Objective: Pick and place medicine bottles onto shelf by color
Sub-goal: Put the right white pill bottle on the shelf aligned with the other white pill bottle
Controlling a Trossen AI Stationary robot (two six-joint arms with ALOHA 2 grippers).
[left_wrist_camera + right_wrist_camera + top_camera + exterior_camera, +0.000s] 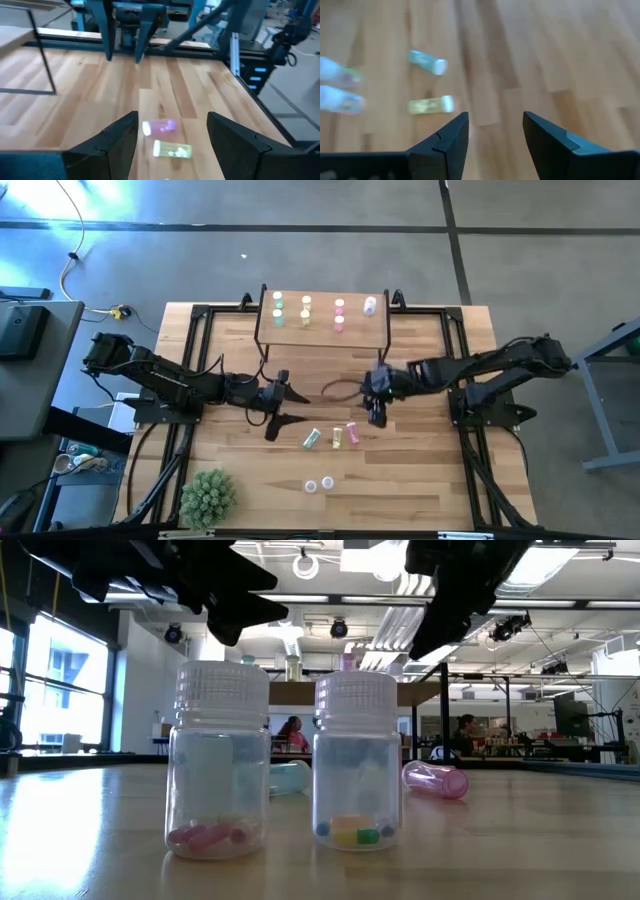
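The table [420, 480] is pale wood with a smooth matt finish. The bottles [218, 760] are clear glossy plastic with ribbed caps.

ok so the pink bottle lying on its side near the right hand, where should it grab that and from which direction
Probably across the middle of the pink bottle body, coming straight down from above. It lies flat on the table, so its round sides are exposed. The yellow bottle lies close alongside, leaving little room there. The right hand is open beside it.

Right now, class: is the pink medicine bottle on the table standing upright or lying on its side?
Lying on its side. In the low view the pink bottle rests lengthwise on the table, unlike the two upright clear bottles in front.
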